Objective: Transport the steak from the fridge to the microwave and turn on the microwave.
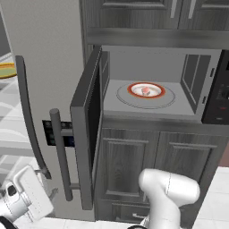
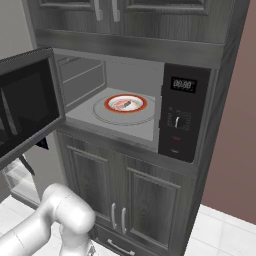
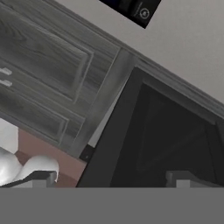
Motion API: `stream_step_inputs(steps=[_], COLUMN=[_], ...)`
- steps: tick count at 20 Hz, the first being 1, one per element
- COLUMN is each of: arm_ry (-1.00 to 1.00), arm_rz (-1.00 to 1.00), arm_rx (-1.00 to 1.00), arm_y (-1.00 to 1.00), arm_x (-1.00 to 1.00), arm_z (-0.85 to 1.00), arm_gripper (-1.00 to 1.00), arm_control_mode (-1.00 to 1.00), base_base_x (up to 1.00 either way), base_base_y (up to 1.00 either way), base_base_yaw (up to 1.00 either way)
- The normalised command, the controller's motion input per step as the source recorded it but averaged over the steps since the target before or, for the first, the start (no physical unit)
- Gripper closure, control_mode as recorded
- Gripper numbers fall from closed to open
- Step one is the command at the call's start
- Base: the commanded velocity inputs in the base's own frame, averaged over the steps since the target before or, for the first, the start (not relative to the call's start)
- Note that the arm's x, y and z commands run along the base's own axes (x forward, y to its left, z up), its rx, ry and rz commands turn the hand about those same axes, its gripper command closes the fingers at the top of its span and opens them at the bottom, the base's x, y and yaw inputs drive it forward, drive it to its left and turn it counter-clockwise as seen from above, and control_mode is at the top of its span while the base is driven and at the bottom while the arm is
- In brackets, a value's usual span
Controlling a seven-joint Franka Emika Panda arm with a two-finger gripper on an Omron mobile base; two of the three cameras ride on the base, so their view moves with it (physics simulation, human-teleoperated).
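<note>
You see the steak (image 1: 146, 91) lying on the red-ringed plate (image 1: 132, 100) inside the microwave (image 1: 214, 96), whose door (image 1: 86, 129) stands swung wide to the left beside the fridge (image 1: 49, 67). Your hand (image 3: 109, 177) hovers near that door, fingers apart, holding nothing.

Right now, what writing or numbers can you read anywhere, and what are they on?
"00:00", roughly: lit clock display at the top of the microwave control panel.
Panel button labels: too small to read.
Fridge button panel: markings blurred, unreadable.
</note>
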Motion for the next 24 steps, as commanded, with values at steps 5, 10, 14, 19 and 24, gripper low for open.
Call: stream_step_inputs(steps=[5,10,14,19,24], arm_ry=[0.0,-0.05,-0.07,-0.06,-0.05], arm_rz=[0.0,0.0,0.0,0.0,0.0], arm_rx=[0.0,0.0,0.0,0.0,0.0], arm_y=[-0.11,-0.21,-0.25,-0.26,-0.24], arm_x=[0.24,0.02,0.0,0.01,0.07], arm_z=[0.0,0.05,0.07,0.04,0.05], arm_gripper=[-1.0,-1.0,-1.0,-1.0,-1.0], arm_control_mode=[-1.0,-1.0,-1.0,-1.0,-1.0], base_base_x=[0.0,0.0,0.0,0.0,0.0], base_base_y=[0.0,0.0,0.0,0.0,0.0], base_base_yaw=[0.0,0.0,0.0,0.0,0.0])
